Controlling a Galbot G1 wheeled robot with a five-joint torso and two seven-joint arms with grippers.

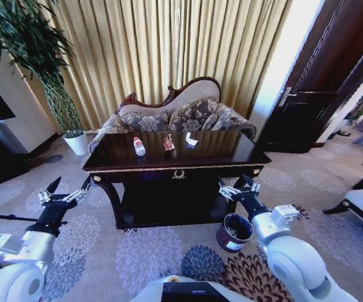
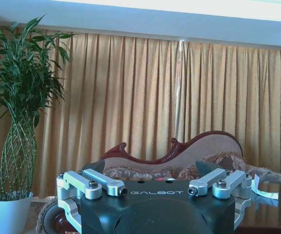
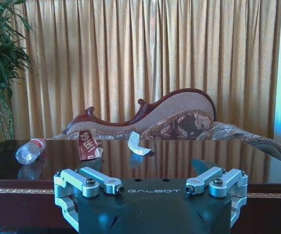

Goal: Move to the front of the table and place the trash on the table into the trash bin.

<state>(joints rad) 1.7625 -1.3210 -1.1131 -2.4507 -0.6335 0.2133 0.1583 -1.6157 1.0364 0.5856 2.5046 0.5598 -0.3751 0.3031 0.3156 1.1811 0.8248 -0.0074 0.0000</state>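
Left wrist view: table [image 2: 271, 214] mostly hidden.

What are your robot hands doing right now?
Left gripper and right gripper open, empty, above table-top level before glossy black table. Clear red-capped bottle, reddish wrapper, white scrap untouched. Maroon bin unobstructed.

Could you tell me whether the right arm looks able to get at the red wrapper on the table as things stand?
Probably yes. The right end effector hangs open before the table's front edge, and nothing stands between it and the red wrapper, though that lies toward the far side, so it looks like a long stretch.
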